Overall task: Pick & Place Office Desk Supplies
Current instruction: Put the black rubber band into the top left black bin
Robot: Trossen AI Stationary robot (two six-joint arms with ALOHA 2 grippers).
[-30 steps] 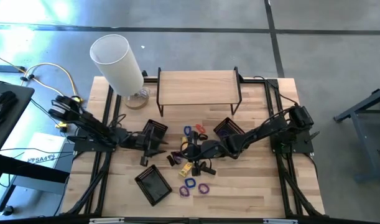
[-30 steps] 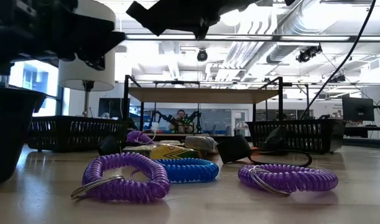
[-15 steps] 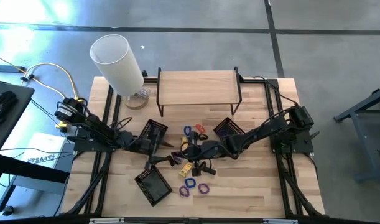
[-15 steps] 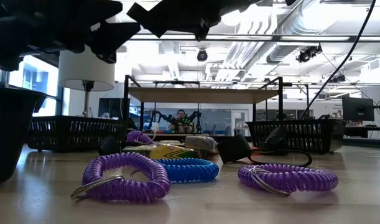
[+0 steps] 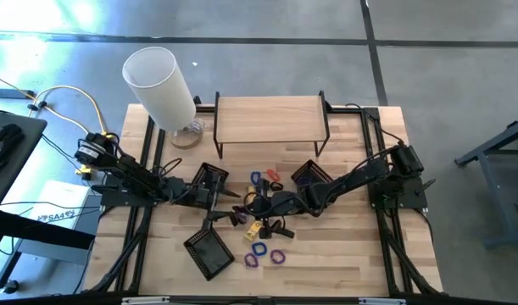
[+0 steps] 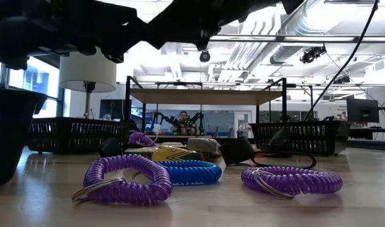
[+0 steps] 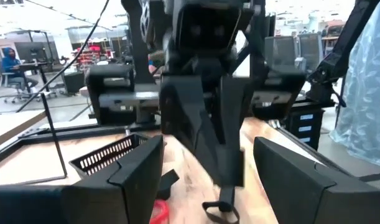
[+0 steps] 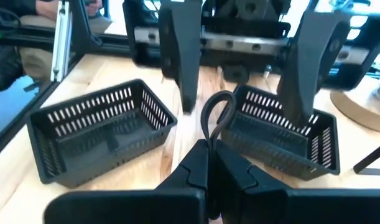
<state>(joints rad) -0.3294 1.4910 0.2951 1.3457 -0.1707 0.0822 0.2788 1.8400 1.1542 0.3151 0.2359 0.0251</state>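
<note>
My right gripper [image 8: 208,149] [image 5: 254,205] hangs above the middle of the table, shut on a small black clip-like piece whose wire loop [image 8: 216,112] [image 7: 219,208] sticks out past its fingertips. My left gripper [image 7: 208,180] [image 5: 227,206] faces it from the table's left. It is open, one finger [image 7: 137,174] on either side of the right gripper's tip, touching nothing. More supplies lie below: purple coil bands [image 6: 126,180] [image 6: 292,180], a blue one [image 6: 189,171] and a yellow packet [image 5: 254,229]. My right gripper pinches the black clip between its two fingertips at the foot of the wire loop [image 8: 208,142]. The fingers come from the table's right and slant a little downward. The loop stands out beyond the tips, and the clip is lifted clear of the table.
Three black mesh baskets stand around the pile: one at the left [image 5: 212,180], one near the front [image 5: 209,252], one at the right [image 5: 312,175]. A wooden shelf [image 5: 271,119] and a white cylinder lamp [image 5: 161,85] stand at the back.
My left gripper has moved toward the table's right, up to my right gripper's tip, and its arm now darkens more of the low view's top. My right gripper has kept still with the clip.
</note>
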